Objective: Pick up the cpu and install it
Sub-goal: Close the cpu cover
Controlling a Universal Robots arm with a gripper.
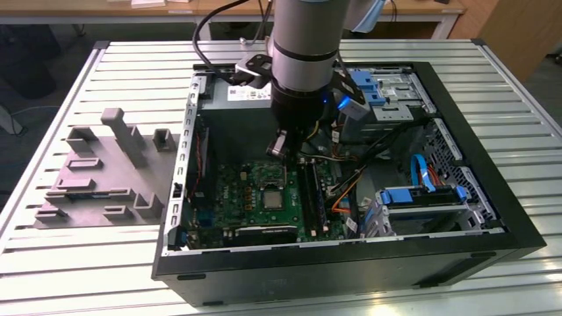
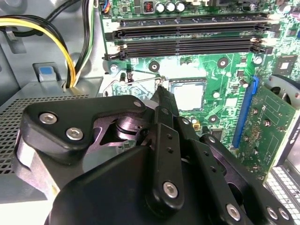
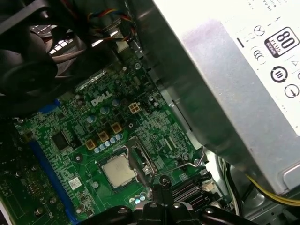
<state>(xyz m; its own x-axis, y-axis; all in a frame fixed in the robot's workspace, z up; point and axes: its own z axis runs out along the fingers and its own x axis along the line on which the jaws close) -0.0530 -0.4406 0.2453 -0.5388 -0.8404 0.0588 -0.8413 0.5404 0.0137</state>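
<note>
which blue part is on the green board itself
The long blue slot near the cpu; the blue cable and blue drive brackets sit off the board.

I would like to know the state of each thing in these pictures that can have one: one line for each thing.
cpu: lying flat in the socket on the motherboard, not held.
socket frame: swung open beside the cpu, not closed over it.
pincer: above the board next to the socket, holding nothing; fingertips together.
memory slots: at least one filled.
computer case: lying on its side, side panel off.
</note>
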